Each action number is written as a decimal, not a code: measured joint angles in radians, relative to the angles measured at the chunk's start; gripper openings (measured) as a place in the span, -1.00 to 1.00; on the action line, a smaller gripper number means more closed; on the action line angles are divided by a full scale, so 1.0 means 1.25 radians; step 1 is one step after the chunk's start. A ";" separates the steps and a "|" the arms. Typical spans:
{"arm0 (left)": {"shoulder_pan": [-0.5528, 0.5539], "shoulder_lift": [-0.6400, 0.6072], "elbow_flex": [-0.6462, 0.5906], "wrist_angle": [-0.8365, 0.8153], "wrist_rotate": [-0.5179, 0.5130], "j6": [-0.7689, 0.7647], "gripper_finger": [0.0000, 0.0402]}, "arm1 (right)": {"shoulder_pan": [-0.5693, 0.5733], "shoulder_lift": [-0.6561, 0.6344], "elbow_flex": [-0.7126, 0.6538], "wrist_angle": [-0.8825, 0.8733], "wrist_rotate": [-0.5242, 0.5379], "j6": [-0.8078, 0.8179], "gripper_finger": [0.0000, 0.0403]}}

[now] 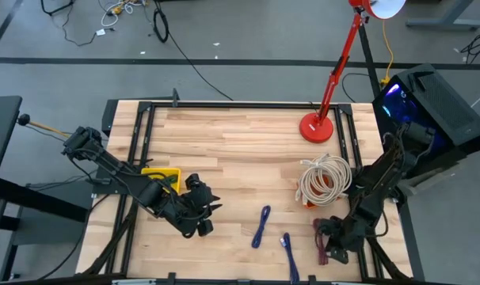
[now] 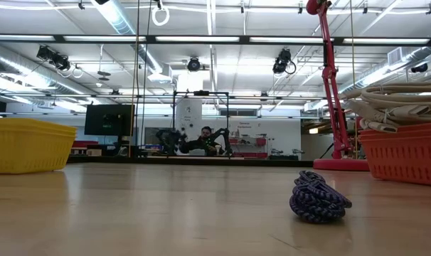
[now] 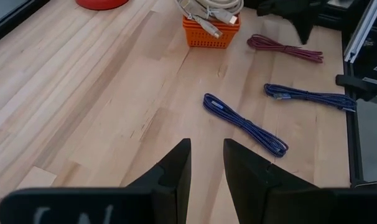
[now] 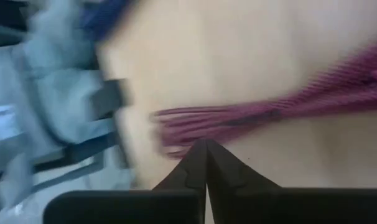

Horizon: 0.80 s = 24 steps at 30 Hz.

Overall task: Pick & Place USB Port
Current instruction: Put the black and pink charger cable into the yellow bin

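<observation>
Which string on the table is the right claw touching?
The dark red cable, the only one that colour. It lies at the table's right front, under the shut right claw. The two blue cables lie apart, further left.

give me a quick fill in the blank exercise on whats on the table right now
1. The coil of beige cables sits in an ____ basket.
2. The lamp standing on the table is ____.
3. The right gripper has its fingers shut at the ____ cable.
4. The number of blue braided cables lying on the wood is ____.

Missing words: orange; red; maroon; two
</observation>
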 joint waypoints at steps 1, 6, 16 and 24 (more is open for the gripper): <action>0.000 0.000 0.000 0.000 0.000 0.000 -0.51 | 0.000 -0.014 0.000 0.016 0.001 -0.017 -0.97; 0.000 0.000 0.000 0.001 0.002 -0.008 -0.51 | -0.001 -0.044 0.002 0.013 -0.009 -0.029 -0.97; -0.001 0.000 0.000 0.000 0.003 -0.013 -0.51 | -0.026 -0.046 0.002 0.020 -0.074 0.074 -0.68; -0.001 0.000 0.000 -0.001 0.003 0.040 -0.51 | -0.073 -0.045 0.004 -0.044 -0.122 0.067 -0.26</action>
